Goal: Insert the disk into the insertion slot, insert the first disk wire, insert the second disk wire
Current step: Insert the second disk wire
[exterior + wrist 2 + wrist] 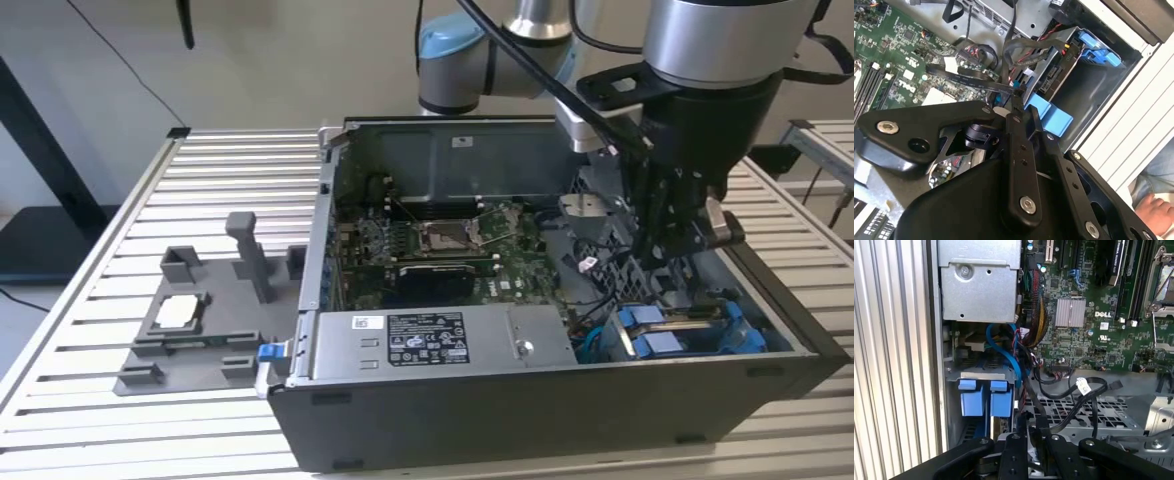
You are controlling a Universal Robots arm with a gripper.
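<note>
The disk (667,345), in its bright blue carrier, sits in the insertion slot (747,335) at the case's near corner on the exterior view's right. Its blue tabs (981,397) and grey body (1054,70) show in both wrist views. My gripper (667,245) reaches down into the case just behind the disk. Its fingertips (1015,107) are slightly open around a flat black disk wire (969,77), whose connector end (1016,91) sticks out toward the disk's rear edge. In the first wrist view the same wire (1030,405) rises between the fingers (1019,440).
The open computer case (534,420) lies on a slatted table. It holds the grey power supply box (427,340), the motherboard (1094,315) and loose cable bundles (1039,320). A grey fixture (200,320) stands on the exterior view's left. A person's hand (1154,210) rests outside the case.
</note>
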